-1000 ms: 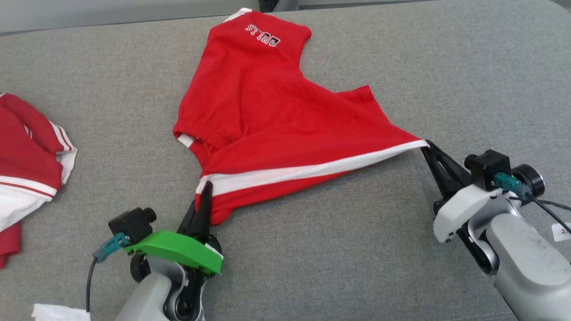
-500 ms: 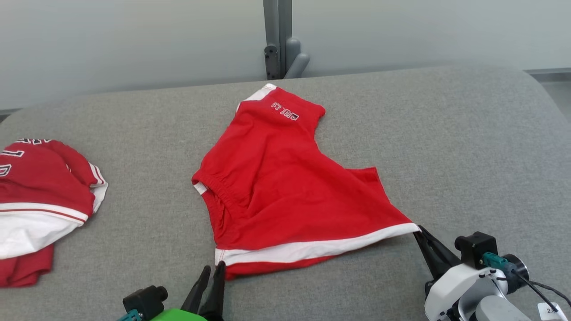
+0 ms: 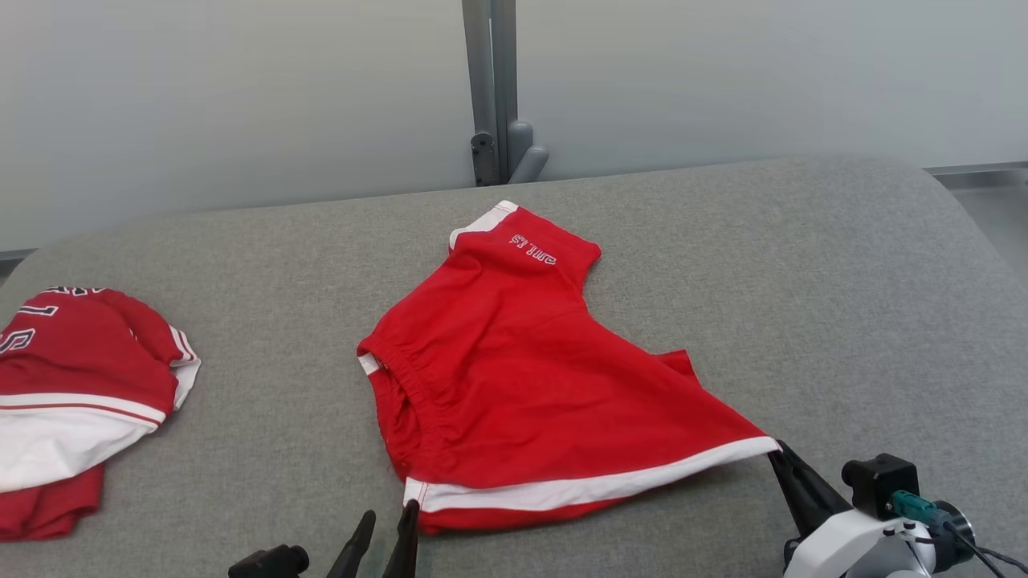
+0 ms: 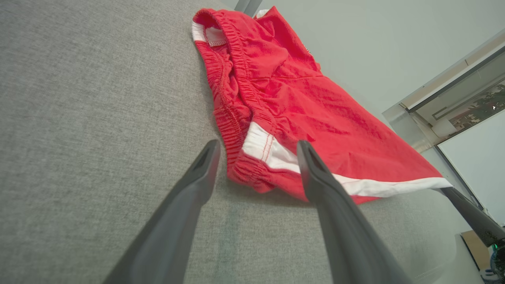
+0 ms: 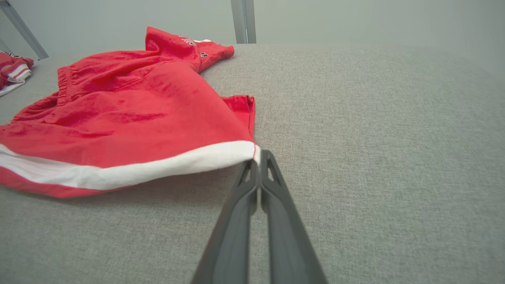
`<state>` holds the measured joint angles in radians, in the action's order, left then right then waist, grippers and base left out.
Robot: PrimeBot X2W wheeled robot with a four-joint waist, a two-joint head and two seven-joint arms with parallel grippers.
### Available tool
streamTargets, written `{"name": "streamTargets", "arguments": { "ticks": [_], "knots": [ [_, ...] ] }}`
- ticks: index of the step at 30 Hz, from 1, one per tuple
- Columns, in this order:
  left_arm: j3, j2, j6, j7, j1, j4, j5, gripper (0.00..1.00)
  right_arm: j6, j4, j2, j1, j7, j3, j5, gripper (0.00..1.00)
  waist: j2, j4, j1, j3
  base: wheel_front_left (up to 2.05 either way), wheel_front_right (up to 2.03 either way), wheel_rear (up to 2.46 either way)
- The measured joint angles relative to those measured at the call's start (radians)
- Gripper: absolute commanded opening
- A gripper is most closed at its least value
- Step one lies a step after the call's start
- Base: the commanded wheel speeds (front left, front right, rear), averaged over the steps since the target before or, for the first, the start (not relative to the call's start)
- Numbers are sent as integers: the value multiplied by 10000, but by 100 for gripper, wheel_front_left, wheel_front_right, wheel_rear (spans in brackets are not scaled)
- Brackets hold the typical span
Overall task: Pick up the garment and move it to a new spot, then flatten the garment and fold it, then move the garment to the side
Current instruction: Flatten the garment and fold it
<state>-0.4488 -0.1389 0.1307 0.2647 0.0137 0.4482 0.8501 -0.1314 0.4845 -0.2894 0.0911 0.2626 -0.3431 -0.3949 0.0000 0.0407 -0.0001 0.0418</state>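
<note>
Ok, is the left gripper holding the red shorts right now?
No, the fingers of the left gripper stand wide apart, clamping none of the red shorts.

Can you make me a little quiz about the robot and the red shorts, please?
1. True or false: the left gripper is open and not gripping the red shorts.
2. Which part of the shorts does the right gripper pinch? A) the white-striped corner B) the elastic waistband C) the lettering
3. Fill in the gap: on the grey surface, at the robot's far left, lies another red and white ____.
Key: 1 true; 2 A; 3 garment.
</note>
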Motion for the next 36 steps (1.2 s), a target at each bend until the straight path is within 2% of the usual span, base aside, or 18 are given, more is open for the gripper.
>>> {"name": "streamTargets", "arguments": {
  "ticks": [4,5,6,16,22,35,36],
  "knots": [
    [274,132,0,0,-40,10,-372,100,0,46,100,-14,2,291,98,0,0,13,0,-128,0,0,0],
    [299,178,0,0,-74,6,-445,100,0,182,117,-5,2,393,196,10,0,18,0,-166,0,0,0],
    [316,217,0,0,-114,10,-506,100,0,270,117,-5,0,476,301,100,0,24,0,-201,0,0,0],
    [102,347,0,0,-657,90,-1028,100,0,359,339,14,2,1333,1064,100,0,129,0,-452,0,0,0],
    [8,366,0,0,-758,479,-1162,100,0,301,541,9,2,1390,1250,100,0,248,0,-528,0,0,0],
    [-188,453,2,0,-1087,1279,-1133,100,0,224,564,26,0,1388,1313,100,0,480,0,-867,0,0,0],
    [-238,449,2,0,-1090,1298,-1118,79,0,213,570,30,0,1388,1312,100,0,494,0,-890,0,0,0]
  ]
}}
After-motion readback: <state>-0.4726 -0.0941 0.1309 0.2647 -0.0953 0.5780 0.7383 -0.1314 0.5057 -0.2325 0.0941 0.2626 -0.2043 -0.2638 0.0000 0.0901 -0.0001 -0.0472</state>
